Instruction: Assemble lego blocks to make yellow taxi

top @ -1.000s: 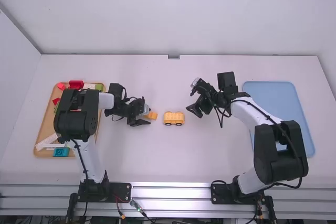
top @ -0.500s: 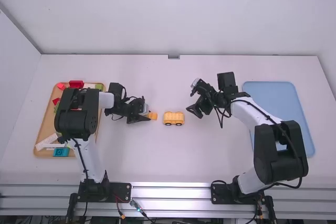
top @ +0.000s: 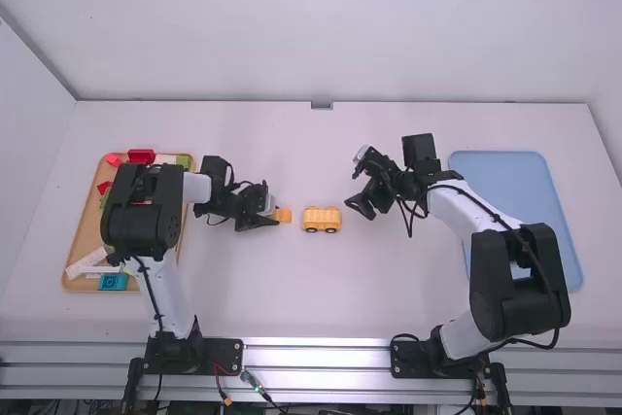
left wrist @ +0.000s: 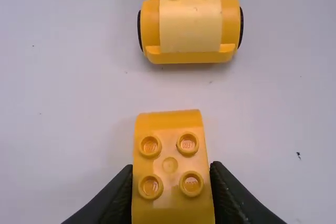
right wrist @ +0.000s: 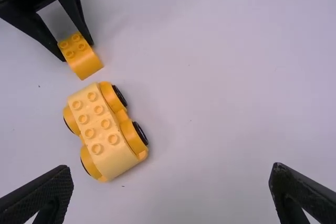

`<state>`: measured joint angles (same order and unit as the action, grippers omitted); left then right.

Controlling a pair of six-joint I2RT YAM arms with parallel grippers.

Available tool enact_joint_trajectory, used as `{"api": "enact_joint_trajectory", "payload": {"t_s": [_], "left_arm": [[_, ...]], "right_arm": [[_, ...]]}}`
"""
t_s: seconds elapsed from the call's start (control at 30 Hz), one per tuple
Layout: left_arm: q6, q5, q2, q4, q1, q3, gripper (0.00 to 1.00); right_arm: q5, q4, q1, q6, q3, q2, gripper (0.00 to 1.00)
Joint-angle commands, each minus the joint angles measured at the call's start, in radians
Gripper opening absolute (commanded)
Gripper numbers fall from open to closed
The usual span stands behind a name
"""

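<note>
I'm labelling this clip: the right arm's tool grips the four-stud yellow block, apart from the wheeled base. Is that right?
Wrong arm: the left tool grips the four-stud yellow block, as the left wrist view shows; the block is apart from the wheeled base.

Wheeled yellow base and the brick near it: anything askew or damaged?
Nothing stands out: the wheeled base sits upright, studs up, and the left hand grips the curved yellow brick by its sides, studs up too.

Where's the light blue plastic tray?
In the high view, the light blue plastic tray lies on the white table's right side, partly beneath the right arm.
</note>
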<state>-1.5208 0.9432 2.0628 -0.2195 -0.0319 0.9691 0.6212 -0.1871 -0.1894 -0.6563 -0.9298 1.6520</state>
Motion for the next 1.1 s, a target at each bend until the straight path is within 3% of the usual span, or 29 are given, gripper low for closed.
{"api": "enact_joint_trajectory", "payload": {"t_s": [0.0,0.23,0.4,0.6,0.73,0.87,1.07], "left_arm": [[-0.017,0.035,0.018,-0.004,0.002,-0.010,0.36],[-0.018,0.033,0.018,0.003,0.004,-0.010,0.21],[-0.018,0.034,0.013,-0.045,-0.008,0.017,0.25],[-0.021,0.032,-0.036,-0.212,-0.012,0.095,0.29],[-0.021,0.036,-0.065,-0.298,0.000,0.138,0.29],[-0.021,0.068,-0.102,-0.322,0.006,0.144,0.28],[-0.018,0.109,-0.143,-0.340,0.020,0.143,0.29]], "right_arm": [[0.010,-0.004,-0.001,0.005,-0.006,-0.006,0.99],[0.009,-0.004,-0.001,0.005,-0.006,-0.006,0.99],[0.005,0.010,0.000,0.000,-0.006,-0.006,0.99],[0.006,0.079,-0.002,-0.011,-0.006,-0.006,0.99],[0.019,0.016,-0.022,-0.116,-0.005,-0.006,0.99],[0.126,-0.020,-0.050,-0.271,0.013,0.034,1.00],[0.298,0.161,-0.060,-0.303,0.070,0.169,0.99]]}}
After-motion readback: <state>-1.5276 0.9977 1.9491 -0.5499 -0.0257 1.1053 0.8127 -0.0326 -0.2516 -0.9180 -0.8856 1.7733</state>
